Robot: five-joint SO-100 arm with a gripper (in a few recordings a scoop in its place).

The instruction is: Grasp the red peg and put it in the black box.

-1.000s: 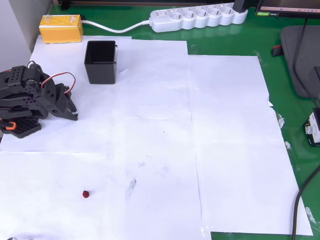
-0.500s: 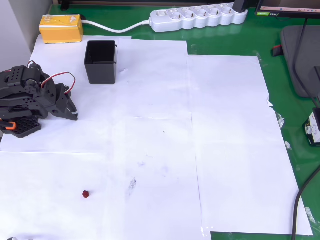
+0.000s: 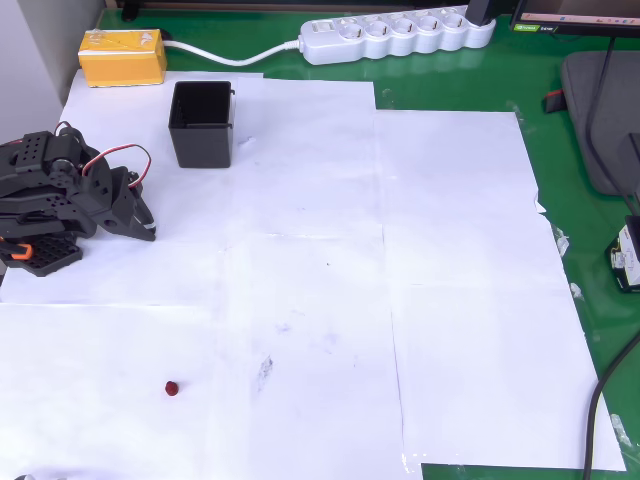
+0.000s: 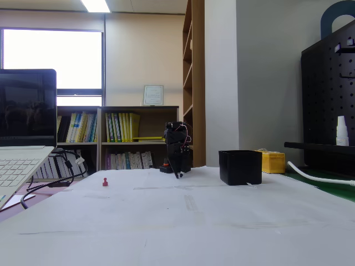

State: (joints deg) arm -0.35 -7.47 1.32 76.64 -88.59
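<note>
The red peg (image 3: 172,388) is a tiny dark-red nub alone on the white paper at the lower left of the overhead view; the fixed view has the red peg (image 4: 105,182) standing at the left. The black box (image 3: 201,123) stands open-topped at the upper left, and in the fixed view the black box (image 4: 240,167) is right of centre. My gripper (image 3: 148,228) rests folded at the left edge beside the arm's base, its black fingers drawn together with nothing between them. In the fixed view the gripper (image 4: 177,174) points down at the far end of the table.
A yellow block (image 3: 122,56) and a white power strip (image 3: 395,35) lie along the far edge. White paper sheets (image 3: 450,300) cover the green mat. A laptop (image 4: 22,138) and cables sit at the left of the fixed view.
</note>
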